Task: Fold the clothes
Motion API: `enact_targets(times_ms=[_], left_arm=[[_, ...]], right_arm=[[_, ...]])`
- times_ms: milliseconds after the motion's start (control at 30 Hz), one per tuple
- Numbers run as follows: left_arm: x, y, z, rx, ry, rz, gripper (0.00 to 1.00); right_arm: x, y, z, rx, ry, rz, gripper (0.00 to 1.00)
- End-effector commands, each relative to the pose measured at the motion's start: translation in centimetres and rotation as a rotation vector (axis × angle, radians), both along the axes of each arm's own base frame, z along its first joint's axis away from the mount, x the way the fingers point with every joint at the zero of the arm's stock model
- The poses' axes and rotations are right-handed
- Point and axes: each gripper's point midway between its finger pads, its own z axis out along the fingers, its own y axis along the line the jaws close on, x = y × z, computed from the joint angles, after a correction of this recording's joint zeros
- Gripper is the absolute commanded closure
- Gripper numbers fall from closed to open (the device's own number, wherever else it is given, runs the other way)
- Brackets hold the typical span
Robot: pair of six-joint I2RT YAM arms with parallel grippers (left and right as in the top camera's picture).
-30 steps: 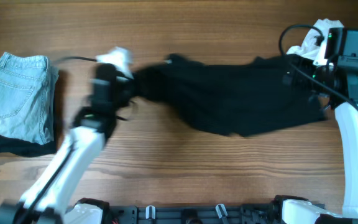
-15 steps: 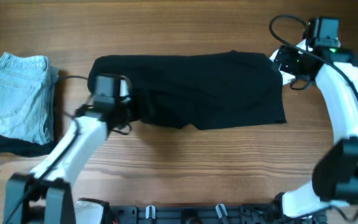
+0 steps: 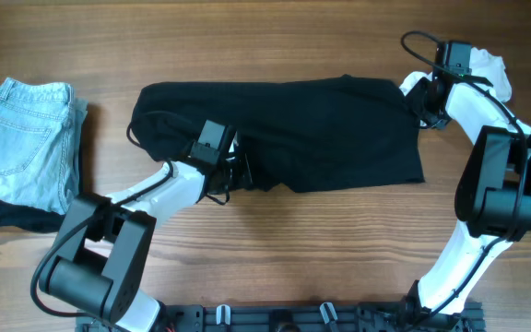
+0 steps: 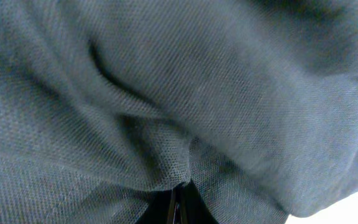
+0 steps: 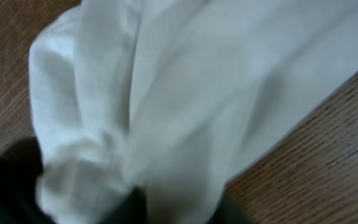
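A black garment (image 3: 284, 129) lies spread flat across the middle of the table. My left gripper (image 3: 236, 172) rests at its lower edge. In the left wrist view dark fabric (image 4: 166, 93) fills the frame, and the left gripper (image 4: 179, 208) is shut, with a fold pinched at its tips. My right gripper (image 3: 427, 100) is at the garment's top right corner, beside a white cloth (image 3: 496, 74). In the right wrist view the white cloth (image 5: 185, 93) fills most of the frame. A bunch of it sits between the dark fingers of the right gripper (image 5: 182, 208).
Folded light denim shorts (image 3: 26, 138) lie at the far left on top of a folded black item (image 3: 7, 217). Bare wood table (image 3: 339, 249) runs along the front. The arm bases stand at the front edge.
The black garment, bunched between both grippers a second ago, now lies flat. My left gripper moved down to its lower edge and stayed shut. My right gripper closed round white cloth.
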Motion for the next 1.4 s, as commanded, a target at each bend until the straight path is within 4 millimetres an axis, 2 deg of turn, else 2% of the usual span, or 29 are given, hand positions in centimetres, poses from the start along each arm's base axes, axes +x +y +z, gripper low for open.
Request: enact_targets(times_ms=[0,33,67,133,167,200,233,267,300,367,433,500,533,600,633,667,733,800,833,867,900,967,1000,1100,1167,1233,1267,1333,1367], left_arm=[[-2.7,5.7,-3.4,0.175,0.149,0.102,0.96],[-2.4,7.5,-3.3,0.190,0.161,0.155,0.96],[-2.1,8.8,-3.2,0.193,0.164,0.192,0.96],[-1.2,11.6,-3.1,0.176,0.168,0.277,0.96],[-1.0,12.1,-3.0,0.150,0.177,0.299,0.96],[-1.0,12.1,-2.9,0.132,0.183,0.304,0.96],[-1.0,11.9,-2.8,0.107,0.186,0.304,0.96],[-0.9,11.8,-2.8,0.106,0.185,0.301,0.96],[-1.0,11.7,-2.8,0.107,0.186,0.297,0.96],[-1.2,11.7,-2.9,0.110,0.196,0.297,0.96],[-1.5,11.7,-2.9,0.112,0.205,0.297,0.96],[-1.6,11.7,-2.9,0.113,0.211,0.297,0.96],[-1.7,11.7,-3.0,0.115,0.215,0.297,0.96],[-2.1,11.8,-3.0,0.119,0.229,0.296,0.96],[-2.1,11.8,-3.0,0.120,0.232,0.296,0.96],[-2.3,11.8,-3.0,0.121,0.237,0.295,0.96],[-2.3,11.8,-3.1,0.122,0.240,0.295,0.96],[-2.3,11.8,-3.1,0.122,0.240,0.295,0.96],[-2.3,11.8,-3.0,0.122,0.239,0.295,0.96],[-2.3,11.8,-3.1,0.123,0.237,0.289,0.96],[-2.3,11.8,-3.1,0.128,0.230,0.267,0.96],[-2.5,11.8,-3.1,0.134,0.232,0.246,0.96],[-2.6,11.8,-3.1,0.134,0.234,0.246,0.96],[-2.5,11.8,-3.1,0.133,0.231,0.246,0.96],[-2.5,11.8,-3.1,0.133,0.230,0.246,0.96],[-2.4,11.8,-3.1,0.132,0.227,0.247,0.96],[-2.4,11.8,-3.1,0.132,0.227,0.247,0.96],[-2.4,11.8,-3.1,0.132,0.227,0.247,0.96],[-2.4,11.8,-3.1,0.132,0.227,0.247,0.96]], right_arm=[[-2.5,-6.3,-1.0,-0.137,0.087,-0.110,0.96],[-3.7,-9.0,-0.8,-0.163,0.114,-0.156,0.96],[-5.5,-12.5,-0.2,-0.175,0.136,-0.237,0.96],[-8.6,-20.0,2.7,-0.172,0.120,-0.413,0.90],[-9.0,-22.6,4.6,-0.171,0.083,-0.418,0.81],[-9.2,-24.0,6.2,-0.155,0.046,-0.412,0.64],[-9.4,-25.2,8.2,-0.115,-0.014,-0.430,0.52],[-9.2,-25.5,9.3,-0.089,-0.061,-0.428,0.44],[-8.9,-25.2,10.7,-0.063,-0.107,-0.413,0.36],[-8.5,-23.3,12.6,-0.023,-0.140,-0.355,0.30],[-7.5,-18.0,14.8,0.078,-0.170,-0.139,0.30],[-8.0,-14.2,15.6,0.135,-0.130,-0.043,0.29],[-8.6,-11.2,15.5,0.185,-0.077,0.032,0.29],[-10.8,-4.9,14.1,0.280,0.095,0.158,0.27],[-11.5,-3.3,13.5,0.307,0.144,0.184,0.27],[-12.3,-0.8,12.4,0.339,0.209,0.227,0.26],[-13.7,2.2,10.7,0.382,0.287,0.276,0.26],[-14.6,3.6,9.0,0.396,0.330,0.291,0.26],[-14.1,3.5,8.1,0.380,0.310,0.289,0.25],[-13.1,1.4,6.6,0.282,0.287,0.207,0.27],[-12.9,-0.2,5.9,0.211,0.288,0.113,0.29],[-11.0,-2.8,6.1,0.142,0.199,0.029,0.37],[-10.6,-3.4,6.1,0.134,0.179,0.015,0.36],[-11.1,-4.3,5.6,0.118,0.193,-0.010,0.36],[-12.6,-4.8,4.0,0.092,0.238,-0.084,0.33],[-12.9,-4.9,1.9,0.081,0.221,-0.107,0.27],[-13.0,-4.8,1.3,0.077,0.213,-0.107,0.27],[-13.1,-5.3,0.4,0.046,0.197,-0.111,0.41],[-13.2,-6.1,0.2,-0.002,0.193,-0.125,0.59]])
